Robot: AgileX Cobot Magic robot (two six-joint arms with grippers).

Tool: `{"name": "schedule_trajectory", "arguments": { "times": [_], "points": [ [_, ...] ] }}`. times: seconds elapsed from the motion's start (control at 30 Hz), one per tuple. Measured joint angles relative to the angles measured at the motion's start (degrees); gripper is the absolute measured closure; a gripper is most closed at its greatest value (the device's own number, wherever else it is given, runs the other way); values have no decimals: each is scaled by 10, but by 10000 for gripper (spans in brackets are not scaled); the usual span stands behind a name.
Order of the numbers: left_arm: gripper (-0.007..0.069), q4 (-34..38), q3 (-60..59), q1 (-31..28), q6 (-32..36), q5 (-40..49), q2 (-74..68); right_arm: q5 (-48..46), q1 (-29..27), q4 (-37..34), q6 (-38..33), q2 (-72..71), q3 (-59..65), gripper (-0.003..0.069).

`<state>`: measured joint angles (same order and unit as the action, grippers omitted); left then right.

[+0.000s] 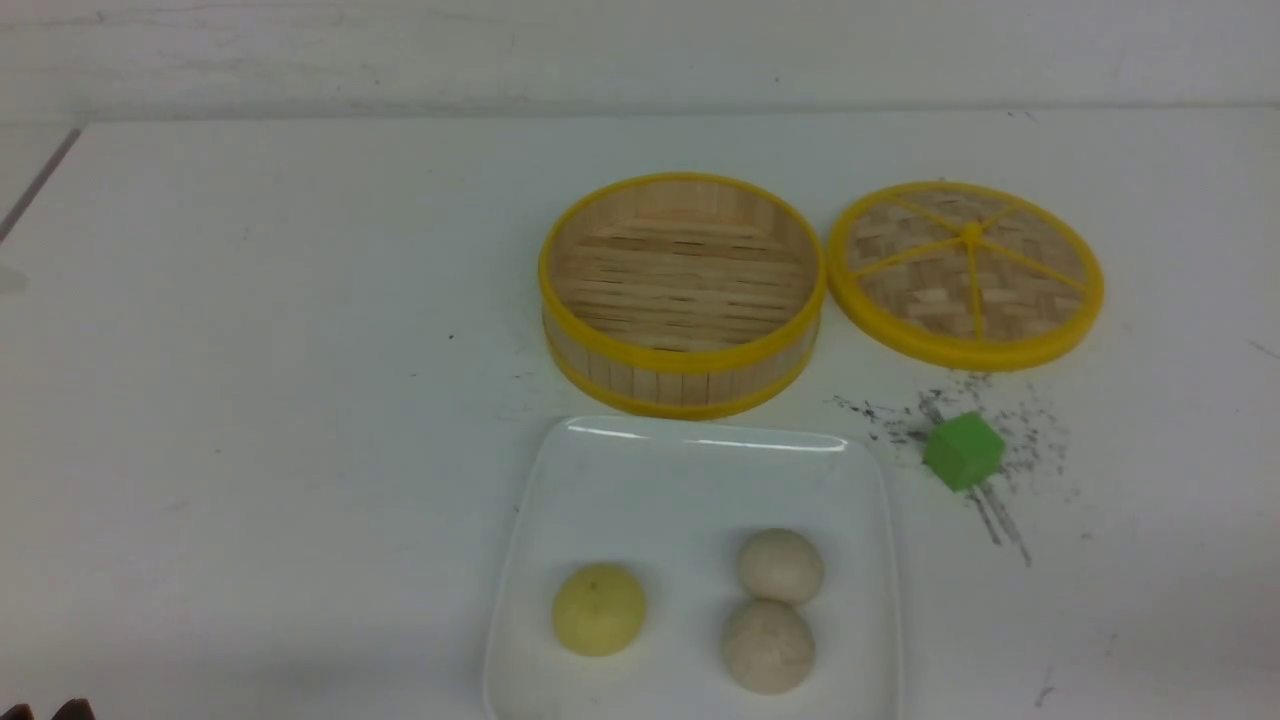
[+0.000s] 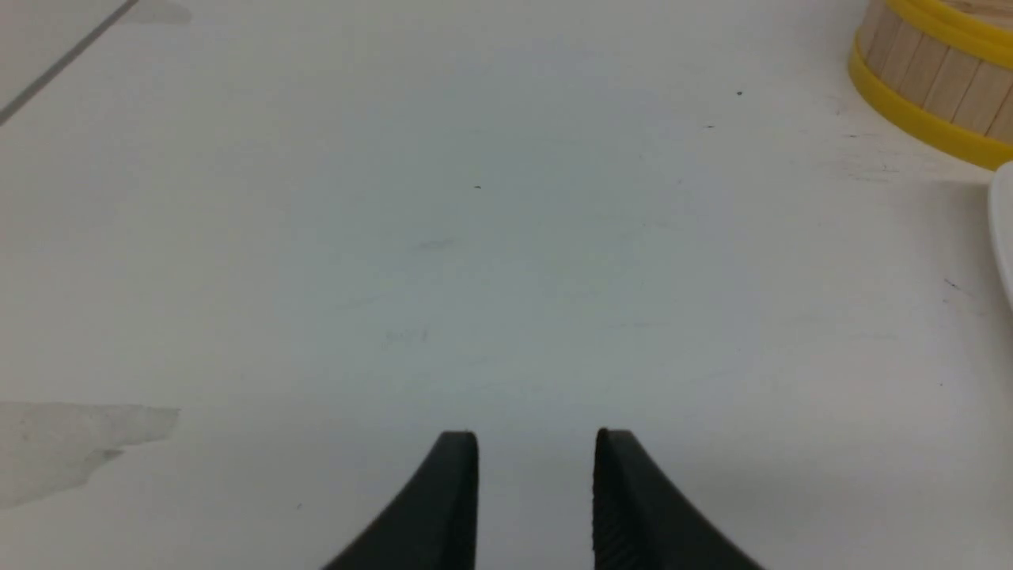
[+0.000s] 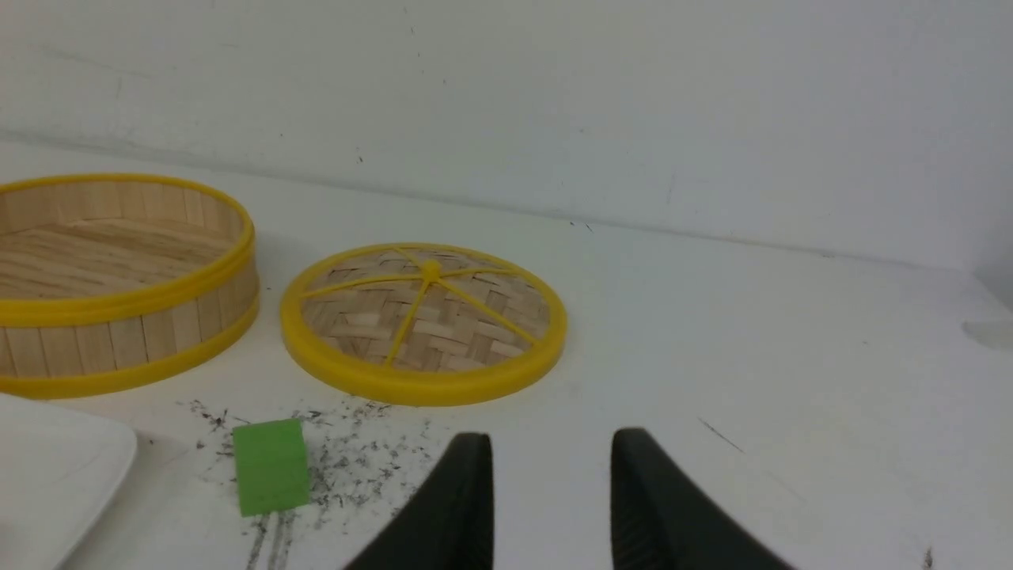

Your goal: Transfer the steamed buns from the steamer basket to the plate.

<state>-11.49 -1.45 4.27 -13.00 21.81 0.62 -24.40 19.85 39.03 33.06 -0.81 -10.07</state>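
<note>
On the worktop [image 1: 250, 400], state of the task: judged finished, no bun left to carry.
Steamer basket [image 1: 683, 292]: empty, only the slatted floor visible inside; standing just behind the plate, apparently not touching it.
Plate [image 1: 690, 480]: white and square, nearest to the robot; holding all three buns.
Yellow bun [image 1: 599, 609]: on the left part of the plate, well apart from the other two.
Cream bun, farther one [image 1: 781, 565]: on the right part of the plate, touching the nearer one or almost so.
Cream bun, nearer one [image 1: 768, 645]: close to the front part of the plate, partly near the picture's lower edge.
Woven lid [image 1: 966, 272]: lying flat to the right of the basket, close beside it.
Green cube [image 1: 963, 451]: on a patch of dark scribbles, right of the plate; no part of the task.
Risk, rolling: round buns on a glossy plate with only a shallow rim; any push to the plate could send the nearer cream bun over the front rim.
Risk, arm motion: a low sweep of either arm across the middle could catch the plate rim or knock the basket.
Risk, needless grasp: squeezing a soft bun again could dent it.
Left gripper [image 2: 536, 435]: narrow gap between the jaws, holding nothing, above bare worktop, left of the basket.
Right gripper [image 3: 552, 435]: same narrow gap, holding nothing, well short of the cube and lid, touching neither.
</note>
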Motion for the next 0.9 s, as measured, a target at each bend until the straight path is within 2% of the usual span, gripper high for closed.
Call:
{"name": "schedule_trajectory", "arguments": {
  "times": [0.07, 0.23, 0.3, 0.37, 0.53, 0.63, 0.73, 0.9],
  "points": [
    [384, 0, 0, 0, 0, 0, 0, 3, 0, 3, 5, 0, 0, 420],
    [384, 0, 0, 0, 0, 0, 0, 57, 0, -40, 112, 0, 16, 420],
    [384, 0, 0, 0, 0, 0, 0, 83, 0, -41, 133, 0, 33, 420],
    [384, 0, 0, 0, 0, 0, 0, 146, 0, -32, 151, 0, 85, 420],
    [384, 0, 0, 0, 0, 0, 0, 201, -1, 11, 165, 0, 115, 420],
    [384, 0, 0, 0, 0, 0, 0, 193, -1, 33, 171, 0, 115, 420],
    [384, 0, 0, 0, 0, 0, 0, 121, -1, 39, 202, 0, 115, 420],
    [384, 0, 0, 0, 0, 0, 0, 66, -1, 36, 243, 0, 115, 420]
  ]
}}
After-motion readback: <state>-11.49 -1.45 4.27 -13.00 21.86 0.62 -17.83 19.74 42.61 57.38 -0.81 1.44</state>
